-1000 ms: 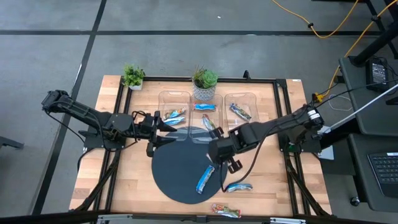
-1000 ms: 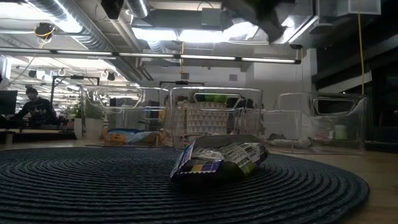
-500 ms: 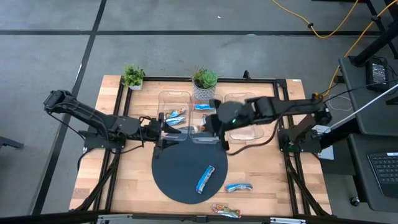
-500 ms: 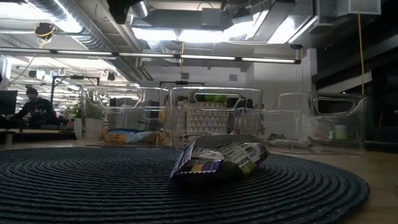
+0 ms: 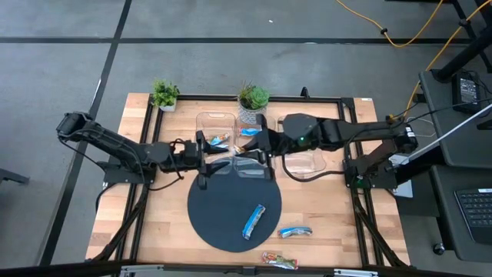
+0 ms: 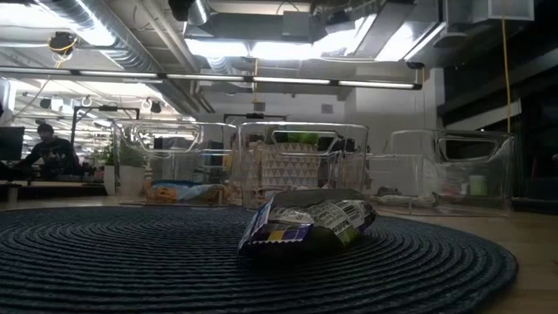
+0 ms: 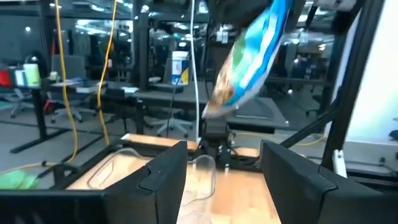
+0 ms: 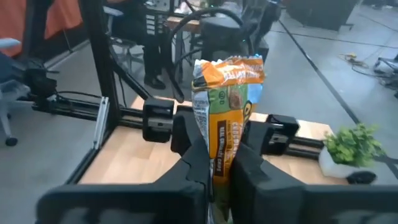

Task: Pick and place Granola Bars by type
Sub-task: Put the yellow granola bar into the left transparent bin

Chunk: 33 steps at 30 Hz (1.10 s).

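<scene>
The table [image 5: 157, 223] is pale, matt wood grain. The round mat [image 6: 131, 262] looks coarse, dark and woven. The bins [image 6: 301, 166] are clear glossy plastic. The granola bars' [image 8: 227, 124] wrappers are shiny, crinkled foil.

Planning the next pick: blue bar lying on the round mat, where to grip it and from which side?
Grip the blue bar at mid-length, across its narrow width, coming straight down from above. It lies flat on the dark mat, angled diagonally, with nothing touching it, so the fingers should likely straddle its long edges, turned to match that diagonal. The crimped ends look thinner and may slip.
</scene>
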Each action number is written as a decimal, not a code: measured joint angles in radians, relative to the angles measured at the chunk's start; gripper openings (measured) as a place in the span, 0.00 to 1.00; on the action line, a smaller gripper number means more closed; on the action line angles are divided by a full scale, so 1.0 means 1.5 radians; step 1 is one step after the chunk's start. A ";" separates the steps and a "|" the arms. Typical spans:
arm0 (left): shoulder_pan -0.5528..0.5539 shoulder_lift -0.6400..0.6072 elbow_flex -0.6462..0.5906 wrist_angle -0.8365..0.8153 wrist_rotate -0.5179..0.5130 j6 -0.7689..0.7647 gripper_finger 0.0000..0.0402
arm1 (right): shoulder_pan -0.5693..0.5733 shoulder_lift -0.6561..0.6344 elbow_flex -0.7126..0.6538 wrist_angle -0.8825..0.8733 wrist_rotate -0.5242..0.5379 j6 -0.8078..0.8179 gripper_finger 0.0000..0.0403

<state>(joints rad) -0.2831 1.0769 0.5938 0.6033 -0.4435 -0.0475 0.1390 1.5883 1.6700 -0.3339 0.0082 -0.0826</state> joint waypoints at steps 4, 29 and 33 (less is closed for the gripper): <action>0.005 0.000 0.000 0.008 0.027 -0.018 0.53 | -0.004 0.002 -0.006 0.027 -0.008 0.001 0.09; 0.025 0.054 0.122 -0.005 0.035 0.035 0.78 | -0.043 0.019 -0.005 0.105 -0.079 0.014 0.09; 0.039 0.083 0.148 -0.021 0.045 0.034 0.77 | -0.043 0.028 -0.006 0.120 -0.094 0.016 0.07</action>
<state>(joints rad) -0.2242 1.2019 0.8160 0.5725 -0.3761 0.0031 0.0738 1.6305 1.6615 -0.1544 -0.1333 -0.0590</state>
